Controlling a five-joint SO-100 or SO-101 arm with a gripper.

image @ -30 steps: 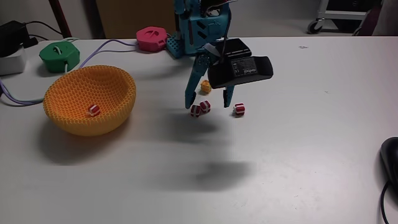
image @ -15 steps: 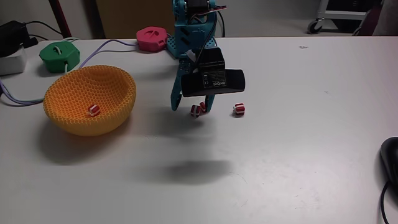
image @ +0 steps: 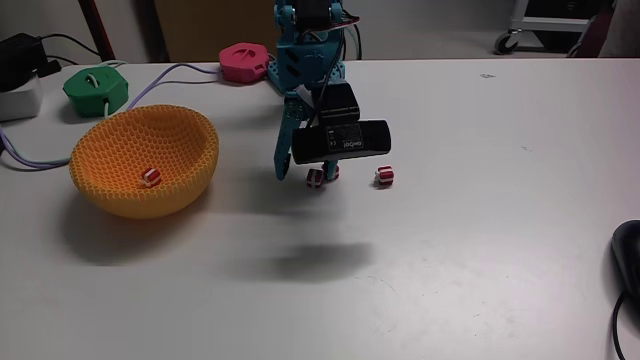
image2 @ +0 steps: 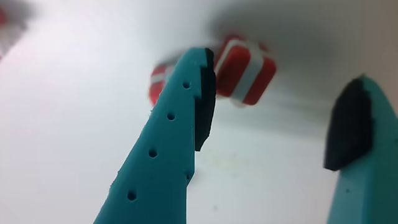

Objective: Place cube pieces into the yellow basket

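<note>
The yellow basket (image: 120, 150) stands at the left of the table in the fixed view, with one red-and-white cube piece (image: 149, 176) inside it. Two striped cube pieces (image: 316, 180) lie close together under the teal arm, and a third (image: 385, 176) lies to their right. My gripper (image: 303, 175) hangs just above the table over the pair, partly hidden by its black camera. In the wrist view my gripper (image2: 280, 81) is open, with nothing between its pads. One striped cube (image2: 247, 70) lies just beyond the gap. A second cube (image2: 160, 81) is half hidden behind the left finger (image2: 180, 130).
A green round gadget (image: 95, 88) and a pink one (image: 243, 62) sit at the back with cables running left. A white box (image: 18, 98) is at the far left edge and a black mouse (image: 628, 255) at the right edge.
The gripper has swung left and come down over the two close-lying striped cubes, and its camera now covers the yellow-orange cube. No cube has moved.
</note>
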